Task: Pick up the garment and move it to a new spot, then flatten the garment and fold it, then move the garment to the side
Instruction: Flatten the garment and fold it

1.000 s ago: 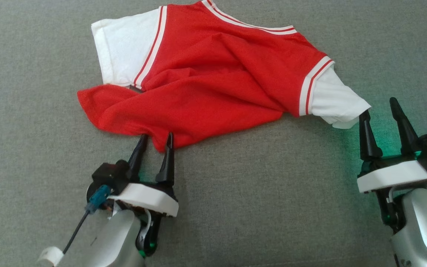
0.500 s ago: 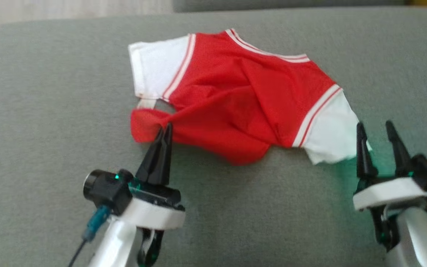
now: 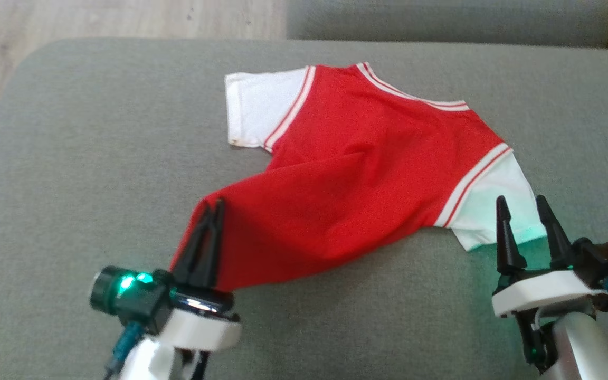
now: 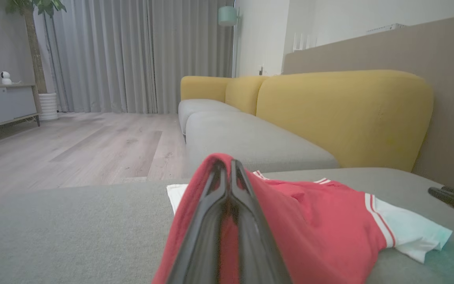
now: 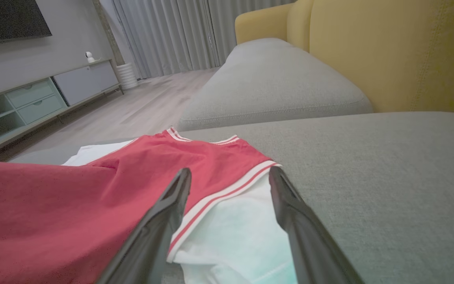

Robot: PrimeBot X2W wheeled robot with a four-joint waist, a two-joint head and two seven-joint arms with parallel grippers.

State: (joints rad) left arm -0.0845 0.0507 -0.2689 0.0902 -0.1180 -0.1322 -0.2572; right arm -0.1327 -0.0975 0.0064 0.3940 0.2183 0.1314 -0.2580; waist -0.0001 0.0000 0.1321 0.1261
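While the garment lies on the grey cushion, the left gripper pinches its red hem and the right gripper stands wide astride its white sleeve.

Soft, flat indoor light in all three views — no glare, only faint shadows.

Head view is slightly smeared, probably motion blur. A green lamp glows beside the left gripper, and a green cast by the right gripper tints the white sleeve of the garment. There is a weak shadow under the lifted red cloth on the grey cushion. Wrist views are dimmer — each gripper is close up and out of focus, with thin glossy highlights on the left one. The right wrist view darkens toward its upper-left corner, and its edges are stretched.
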